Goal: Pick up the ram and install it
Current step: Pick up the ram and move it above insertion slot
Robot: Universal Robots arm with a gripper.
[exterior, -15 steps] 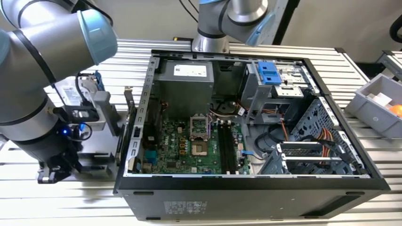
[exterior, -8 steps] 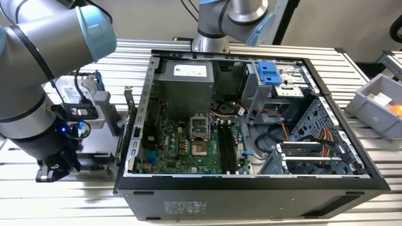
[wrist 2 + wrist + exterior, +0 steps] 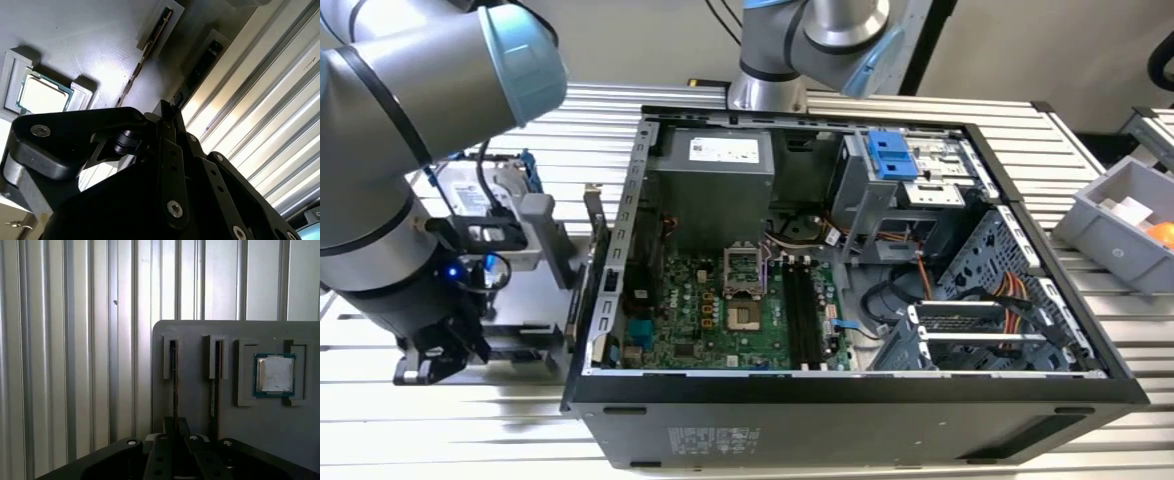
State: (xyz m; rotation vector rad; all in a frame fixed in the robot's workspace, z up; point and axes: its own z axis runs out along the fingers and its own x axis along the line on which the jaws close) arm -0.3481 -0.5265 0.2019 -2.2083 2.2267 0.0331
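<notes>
Pincer [image 3: 175, 424]: hanging low over the holder [image 3: 195, 335], outside the case [image 3: 854, 410]; giving no sure sign of released or clenched, so not telling which.
Ram [image 3: 173, 371]: standing on edge in a holder slot, lying straight ahead of the pincer, near end disappearing behind the pincer itself.
Long axis: running dead in line with the pincer, pointing away from it along the slot.
Second stick [image 3: 215, 375]: sitting in the neighbouring slot, parallel to the ram, just beside the pincer's line.
Processor [image 3: 274, 373]: resting in its recess, further off to that same side, apart from the pincer.
Board slots [image 3: 803, 310]: lying inside the case, looking unfilled, well apart from the pincer toward the exterior view's right.
Step, judging from this: lining up on the ram or closing on it; ram not yet lifted from its slot.
</notes>
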